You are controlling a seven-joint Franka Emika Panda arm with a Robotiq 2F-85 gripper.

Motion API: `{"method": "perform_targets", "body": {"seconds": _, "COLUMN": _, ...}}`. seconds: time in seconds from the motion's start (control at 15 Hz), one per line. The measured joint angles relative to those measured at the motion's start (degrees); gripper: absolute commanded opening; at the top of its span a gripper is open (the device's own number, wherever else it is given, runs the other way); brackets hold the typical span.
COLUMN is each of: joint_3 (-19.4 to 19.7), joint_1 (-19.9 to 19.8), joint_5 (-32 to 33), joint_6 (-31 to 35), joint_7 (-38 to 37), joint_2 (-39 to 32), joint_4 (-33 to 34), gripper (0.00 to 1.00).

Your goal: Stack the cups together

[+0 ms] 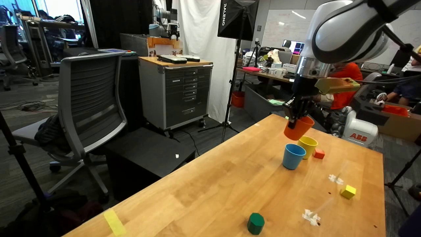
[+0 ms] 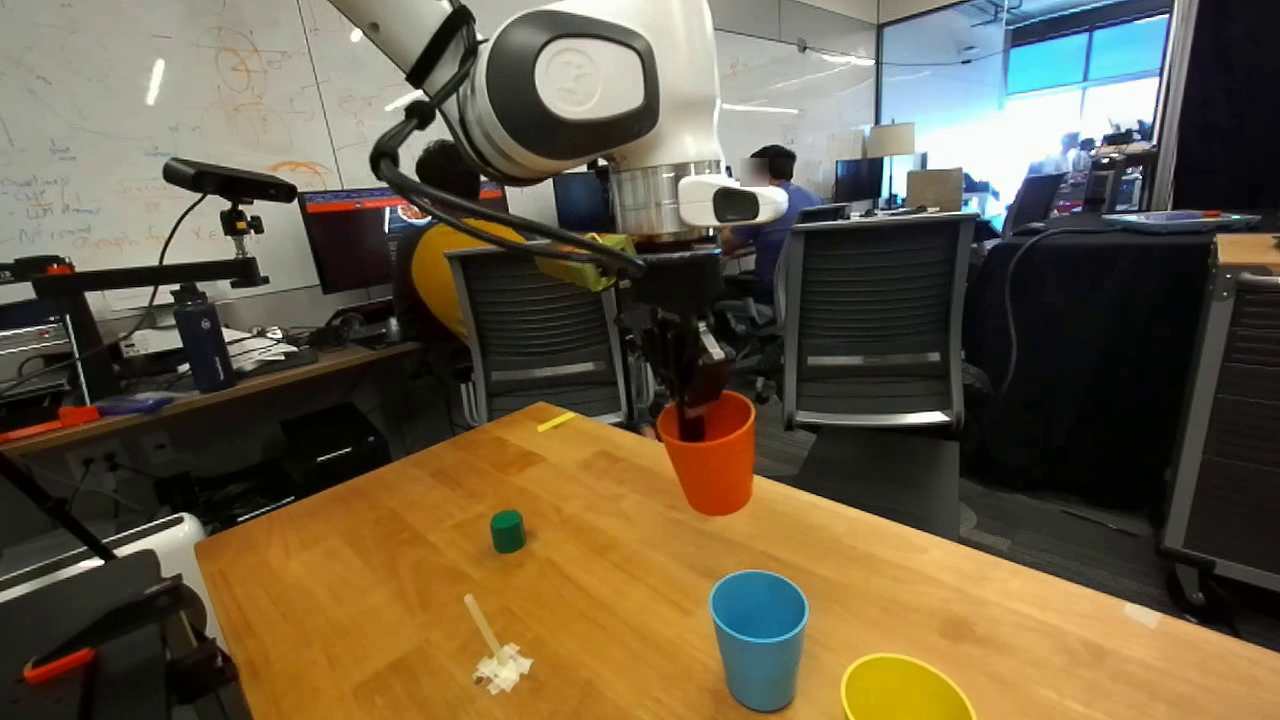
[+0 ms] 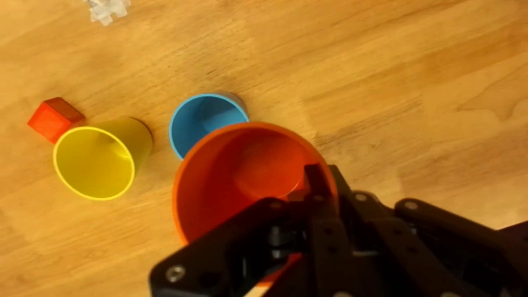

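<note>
Left of the blue cup (image 3: 202, 117), wrist view: wide swing could shove red block (image 3: 51, 119), then nearer yellow cup (image 3: 97, 161), crowding the approach. Right, overlapping it in view: gripper (image 3: 327, 176) pinched on rim of orange cup (image 3: 264, 165), aloft, tilted; off-centre lowering might catch blue cup's lip, topple it.

The arm (image 2: 688, 90) in front of me is glossy white, thick and smoothly rounded; a charcoal panel (image 2: 512, 90) curves across its flank, set with a pale cap (image 2: 610, 75) that carries a faint round marking (image 2: 573, 82); below comes a silver collar (image 2: 645, 198), and beside it a white pod (image 2: 698, 203) with a dark oval face (image 2: 737, 205); black cables (image 2: 386, 157) run down the outside, bound by a black strap (image 2: 437, 48); a yellowish bracket (image 1: 338, 85) sticks out lower still; the pincer (image 3: 328, 175) is black and many-jointed, with slim squared fingers (image 3: 315, 181) and round silvery screws (image 3: 175, 273).
</note>
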State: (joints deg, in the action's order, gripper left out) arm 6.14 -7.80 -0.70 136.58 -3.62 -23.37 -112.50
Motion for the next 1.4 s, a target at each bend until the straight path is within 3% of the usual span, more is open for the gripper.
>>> {"method": "perform_targets", "body": {"seconds": 0.8, "joint_3": 2.31, "joint_1": -1.28, "joint_5": -0.36, "joint_6": -7.35, "joint_7": -5.59, "joint_2": -11.35, "joint_4": 13.06, "gripper": 0.01}}
{"method": "perform_targets", "body": {"seconds": 1.4, "joint_3": 2.48, "joint_1": -0.74, "joint_5": -0.17, "joint_6": -7.32, "joint_7": -6.81, "joint_2": -14.68, "joint_4": 14.72, "gripper": 0.01}}
